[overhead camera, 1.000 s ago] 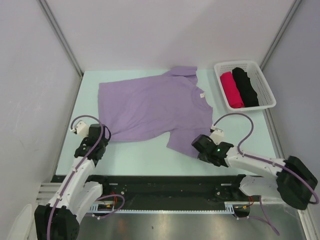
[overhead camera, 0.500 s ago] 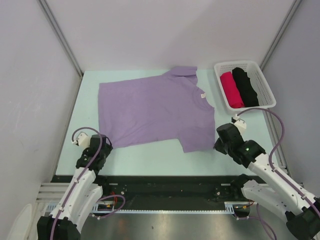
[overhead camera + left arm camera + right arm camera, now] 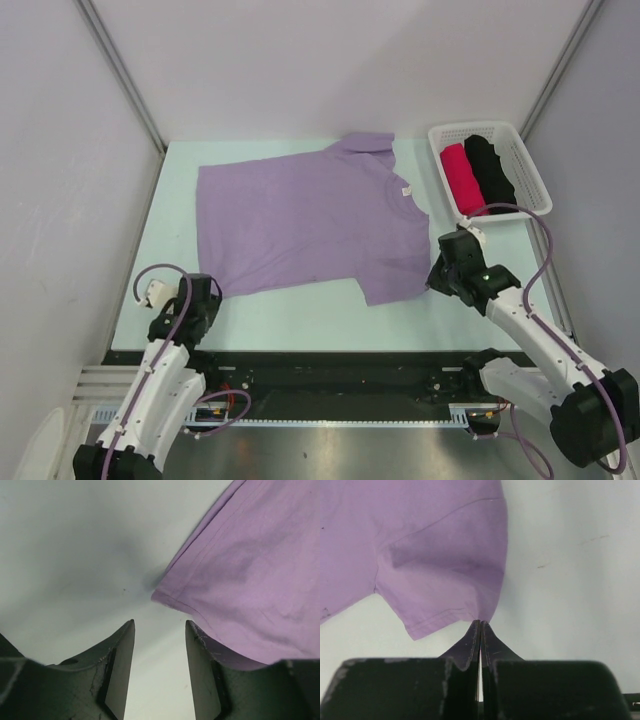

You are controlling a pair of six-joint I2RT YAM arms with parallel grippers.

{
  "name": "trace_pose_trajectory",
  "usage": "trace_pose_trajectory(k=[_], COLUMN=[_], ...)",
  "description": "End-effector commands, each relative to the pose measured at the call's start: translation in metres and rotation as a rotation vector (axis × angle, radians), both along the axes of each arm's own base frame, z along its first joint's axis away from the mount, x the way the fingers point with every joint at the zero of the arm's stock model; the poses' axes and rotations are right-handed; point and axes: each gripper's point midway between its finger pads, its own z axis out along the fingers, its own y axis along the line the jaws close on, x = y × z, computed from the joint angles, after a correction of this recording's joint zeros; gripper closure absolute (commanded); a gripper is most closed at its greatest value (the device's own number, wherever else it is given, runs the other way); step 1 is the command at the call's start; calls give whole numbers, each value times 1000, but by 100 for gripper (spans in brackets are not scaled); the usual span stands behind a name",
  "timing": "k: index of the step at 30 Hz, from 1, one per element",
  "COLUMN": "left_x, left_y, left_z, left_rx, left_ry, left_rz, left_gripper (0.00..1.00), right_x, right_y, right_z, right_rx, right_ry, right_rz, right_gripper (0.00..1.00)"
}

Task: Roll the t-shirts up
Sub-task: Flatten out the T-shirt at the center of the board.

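Top external view: pale mint table inside a booth of plain grey-white wall panels, with slanted metal posts in the upper left and upper right of the frame.
Near edge: black rail along the bottom of the frame, carrying both arm bases.
T-shirt: lavender, spread flat across the middle of the table, collar toward the right, one sleeve at the top centre, the other at the lower right.
Basket: white, slotted, at the upper right, apart from the shirt; it holds a pink roll and a black roll side by side.
Left gripper: low at the lower left, by the shirt's hem corner. The left wrist view shows the jaws parted with only bare table between them, and the hem corner lies just ahead of the tips.
Right gripper: at the lower right, at the edge of the lower sleeve. The right wrist view shows the fingers pressed together, and the sleeve's corner is drawn to a point that ends in their tips.
Surface marks: a few small dark specks on the table in the wrist views.
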Motion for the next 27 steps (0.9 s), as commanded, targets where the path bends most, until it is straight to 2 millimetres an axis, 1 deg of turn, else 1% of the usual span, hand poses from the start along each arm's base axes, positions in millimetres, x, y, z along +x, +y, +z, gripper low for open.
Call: trace_pose_trajectory(k=[1, 2, 5, 9, 13, 16, 19, 22, 27], left_x=[7, 11, 15, 16, 22, 27, 26, 26, 28], left_y=[-18, -20, -19, -16, -12, -10, -10, -9, -10], left_z=[0, 1, -3, -6, -1, 9, 14, 14, 5], left_rx=[-182, -202, -230, -222, -221, -224, -222, -221, -236], left_ry=[-60, -83, -105, -83, -136, -190, -193, -197, -184], left_rz=[103, 113, 157, 192, 223, 225, 218, 225, 237], left_gripper=[51, 53, 56, 56, 55, 54, 51, 49, 47], right_x=[17, 20, 25, 28, 31, 29, 29, 28, 26], right_y=[17, 19, 25, 28, 27, 25, 24, 23, 22], right_z=[16, 16, 10, 2, 4, 6, 7, 9, 9], right_rx=[35, 41, 47, 50, 46, 44, 43, 40, 38], right_ry=[-58, -64, -50, -28, -38, -41, -43, -47, -43], right_rz=[103, 114, 148, 176, 183, 184, 184, 182, 181], right_gripper=[100, 100, 100, 100, 100, 100, 100, 100, 100])
